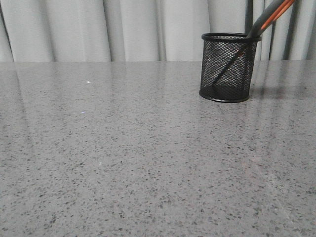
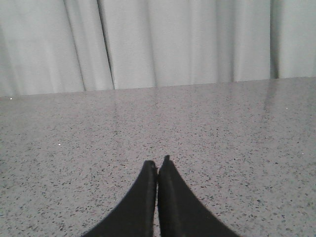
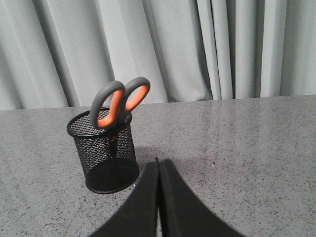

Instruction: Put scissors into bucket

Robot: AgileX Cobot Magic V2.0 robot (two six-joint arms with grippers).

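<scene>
The bucket [image 1: 228, 67] is a black wire-mesh cup standing upright on the grey table at the back right. The scissors [image 1: 270, 17] stand in it blades down, grey and orange handles leaning out over the rim to the right. In the right wrist view the bucket [image 3: 105, 154] and the scissors' handles [image 3: 118, 102] show a little beyond my right gripper [image 3: 158, 162], which is shut and empty, apart from the bucket. My left gripper [image 2: 157, 165] is shut and empty over bare table. Neither gripper shows in the front view.
The grey speckled table [image 1: 123, 148] runs back to a pale pleated curtain [image 1: 123, 29]. Nothing else stands on the table in these views.
</scene>
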